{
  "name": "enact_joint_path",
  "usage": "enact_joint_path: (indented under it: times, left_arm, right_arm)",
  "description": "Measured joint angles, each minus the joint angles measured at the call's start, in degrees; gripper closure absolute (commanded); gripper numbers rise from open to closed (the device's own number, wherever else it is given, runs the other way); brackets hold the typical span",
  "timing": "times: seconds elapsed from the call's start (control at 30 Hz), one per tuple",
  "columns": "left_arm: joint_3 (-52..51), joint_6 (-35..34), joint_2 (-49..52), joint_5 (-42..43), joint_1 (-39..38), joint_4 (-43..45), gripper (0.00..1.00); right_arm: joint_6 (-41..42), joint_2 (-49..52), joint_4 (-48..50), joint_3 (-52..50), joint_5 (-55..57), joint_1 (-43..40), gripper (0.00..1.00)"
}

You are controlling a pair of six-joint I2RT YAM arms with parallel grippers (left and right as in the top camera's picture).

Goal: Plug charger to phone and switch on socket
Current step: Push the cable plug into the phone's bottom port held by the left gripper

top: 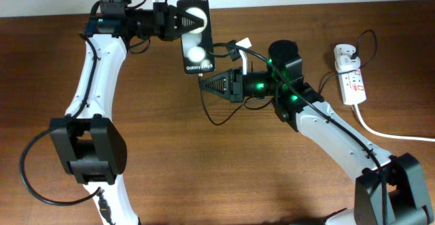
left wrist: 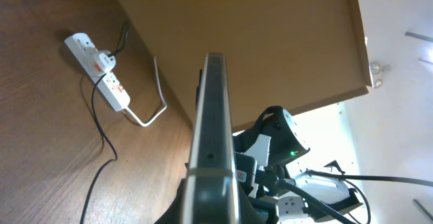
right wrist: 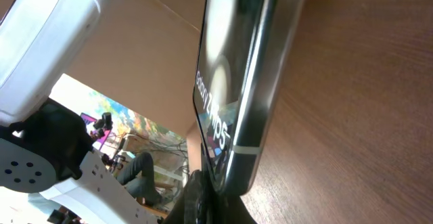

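Note:
The phone (top: 198,54) is a black slab with two white reflections, lifted off the table. My left gripper (top: 190,20) is shut on its far end. The left wrist view shows the phone edge-on (left wrist: 213,116) rising from the jaws (left wrist: 211,214). My right gripper (top: 202,81) is shut on the charger's plug tip, right at the phone's near end with the white text. The thin black cable (top: 211,119) loops below it. In the right wrist view the phone's end (right wrist: 233,129) meets the jaws (right wrist: 216,200); the plug is hidden. The white socket strip (top: 353,83) lies at the right.
A white adapter (top: 345,54) sits in the strip's far end, and a thick white cord (top: 380,131) runs off to the right. The strip also shows in the left wrist view (left wrist: 101,72) with the thin black cable (left wrist: 101,139) trailing over the brown table.

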Motion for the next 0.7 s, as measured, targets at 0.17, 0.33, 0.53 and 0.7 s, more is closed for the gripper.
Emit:
enact_joint_path:
  times: [0.17,0.33,0.53,0.7]
  left_arm:
    - [0.00,0.44,0.00,0.00,0.00,0.00,1.00]
    - [0.07,0.44,0.00,0.00,0.02,0.24,1.00]
    - [0.09,0.48,0.00,-0.02,-0.31,0.44,1.00]
    - [0.20,0.92,0.00,-0.28,-0.46,0.66,1.00]
  right_arm:
    - [1.70,0.02,1.49,-0.22,0.00,0.00,0.96]
    - [4.48,0.11,5.51,-1.11,-0.46,-0.33,0.96]
    - [7.30,0.11,6.25,-1.29,-0.04,-0.37,0.96]
    - [10.23,0.20,8.59,-1.92,0.35,-0.37,0.96]
